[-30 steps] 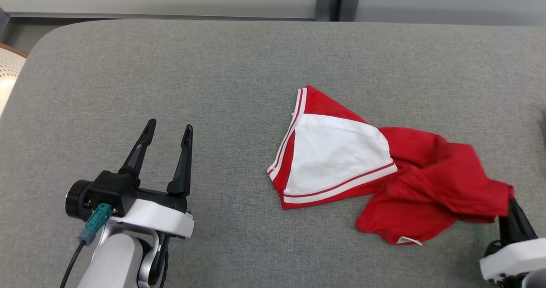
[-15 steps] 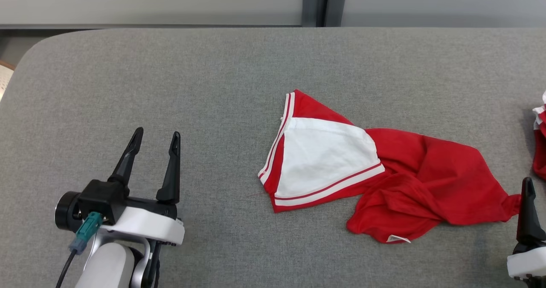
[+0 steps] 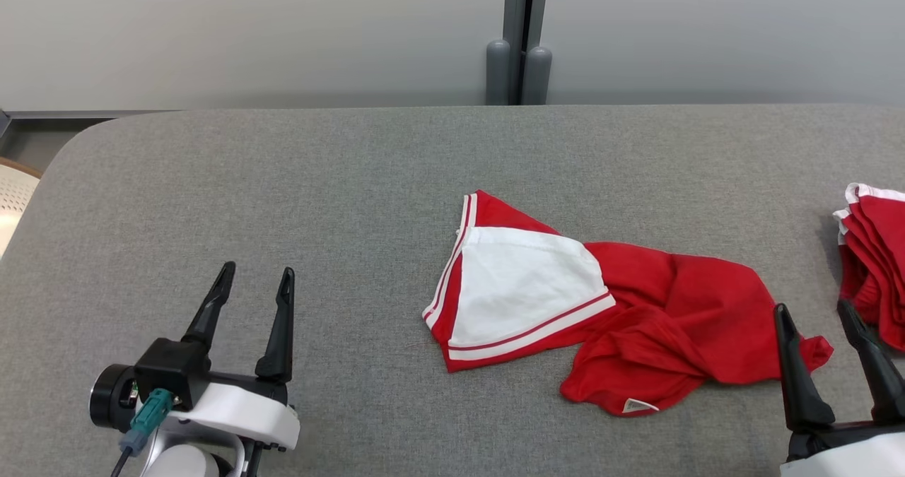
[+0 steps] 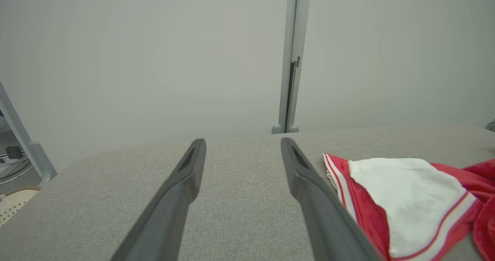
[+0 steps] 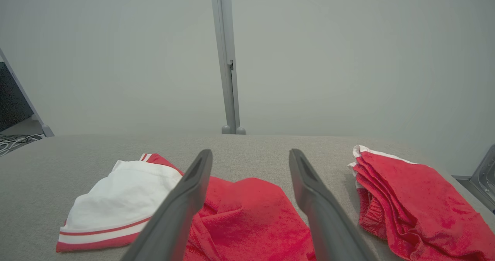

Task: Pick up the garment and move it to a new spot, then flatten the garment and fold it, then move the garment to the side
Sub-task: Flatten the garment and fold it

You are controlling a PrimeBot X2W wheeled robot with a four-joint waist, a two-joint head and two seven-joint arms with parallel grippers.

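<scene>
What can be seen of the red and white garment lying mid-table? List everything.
The garment is red cloth with a white panel edged by red and white stripes, and a small white label at its near hem. It lies crumpled and unfolded on the grey table, the panel side flat, the red part wrinkled. The open right gripper stands above its right tip, not touching it.
</scene>
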